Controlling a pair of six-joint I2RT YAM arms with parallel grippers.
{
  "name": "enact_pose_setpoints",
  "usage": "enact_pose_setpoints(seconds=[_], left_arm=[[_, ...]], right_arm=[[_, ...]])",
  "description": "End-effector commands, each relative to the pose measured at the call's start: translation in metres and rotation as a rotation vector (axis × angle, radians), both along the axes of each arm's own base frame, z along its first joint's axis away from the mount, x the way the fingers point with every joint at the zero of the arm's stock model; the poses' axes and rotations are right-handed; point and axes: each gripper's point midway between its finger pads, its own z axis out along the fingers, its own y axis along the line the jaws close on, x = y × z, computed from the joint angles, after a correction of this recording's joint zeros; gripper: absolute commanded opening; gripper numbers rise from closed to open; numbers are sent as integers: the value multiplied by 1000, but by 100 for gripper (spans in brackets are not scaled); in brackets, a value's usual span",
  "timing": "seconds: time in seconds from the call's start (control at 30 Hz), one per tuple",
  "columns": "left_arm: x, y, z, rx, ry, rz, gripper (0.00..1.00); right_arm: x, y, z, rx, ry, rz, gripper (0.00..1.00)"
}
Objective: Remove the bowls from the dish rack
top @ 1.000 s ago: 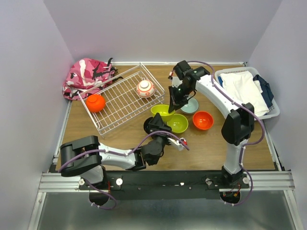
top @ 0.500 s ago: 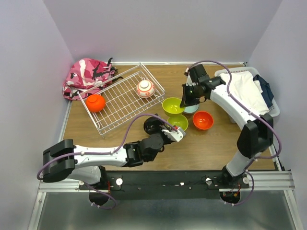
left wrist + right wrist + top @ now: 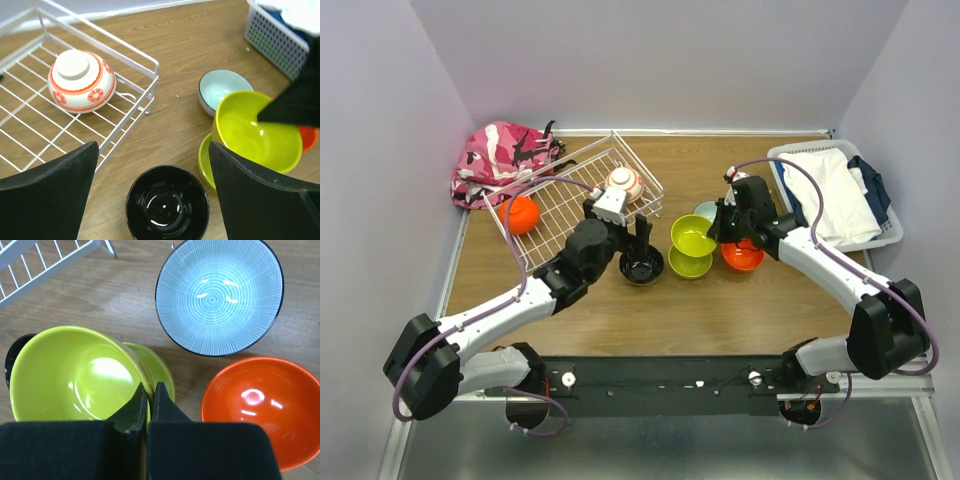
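Observation:
The white wire dish rack (image 3: 563,222) holds an orange bowl (image 3: 520,215) and an upside-down white bowl with red pattern (image 3: 624,184) (image 3: 80,80). My left gripper (image 3: 640,240) (image 3: 152,150) hangs open above the black-inside bowl (image 3: 642,267) (image 3: 167,202) on the table by the rack's corner (image 3: 150,65). My right gripper (image 3: 720,228) (image 3: 150,390) is shut on the rim of a lime-green bowl (image 3: 692,235) (image 3: 75,375), held tilted over a second lime-green bowl (image 3: 690,264) (image 3: 159,371). A teal bowl (image 3: 217,295) and another orange bowl (image 3: 742,256) (image 3: 260,405) stand on the table beside them.
A pink camouflage bag (image 3: 500,160) lies behind the rack at the far left. A white plastic basket of clothes (image 3: 835,190) (image 3: 275,35) stands at the far right. Purple walls close in three sides.
My left arm has stretched out from the front and now hovers over the black bowl, still open. My right arm has carried the lime-green bowl right, over the other lime-green bowl.

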Motion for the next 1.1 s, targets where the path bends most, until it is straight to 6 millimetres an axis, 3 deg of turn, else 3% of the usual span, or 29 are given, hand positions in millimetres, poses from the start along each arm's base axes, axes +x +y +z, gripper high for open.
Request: enact_pose_setpoints(seconds=[0.0, 0.3, 0.57, 0.67, 0.77, 0.8, 0.87, 0.9, 1.07], left_arm=[[8, -2, 6, -252, 150, -50, 99], [36, 26, -11, -315, 244, 60, 99], [45, 31, -20, -356, 288, 83, 99], [48, 31, -23, -357, 302, 88, 99], [50, 31, -27, -355, 315, 90, 99], [50, 31, -27, -361, 318, 91, 99], [50, 30, -29, -363, 323, 90, 99], [51, 30, -30, -367, 330, 94, 99], [56, 34, -30, -382, 335, 113, 99]], right_arm=[[23, 9, 28, 74, -202, 3, 1], [7, 16, 4, 92, -171, 80, 1], [-7, 15, -14, 91, -133, 106, 3], [-8, 15, -20, 81, -125, 114, 10], [-9, 17, -25, 78, -115, 124, 24], [-10, 18, -27, 77, -112, 125, 35], [-9, 18, -27, 76, -113, 126, 44], [-9, 17, -28, 70, -114, 123, 54], [-6, 10, -19, 46, -134, 84, 69]])
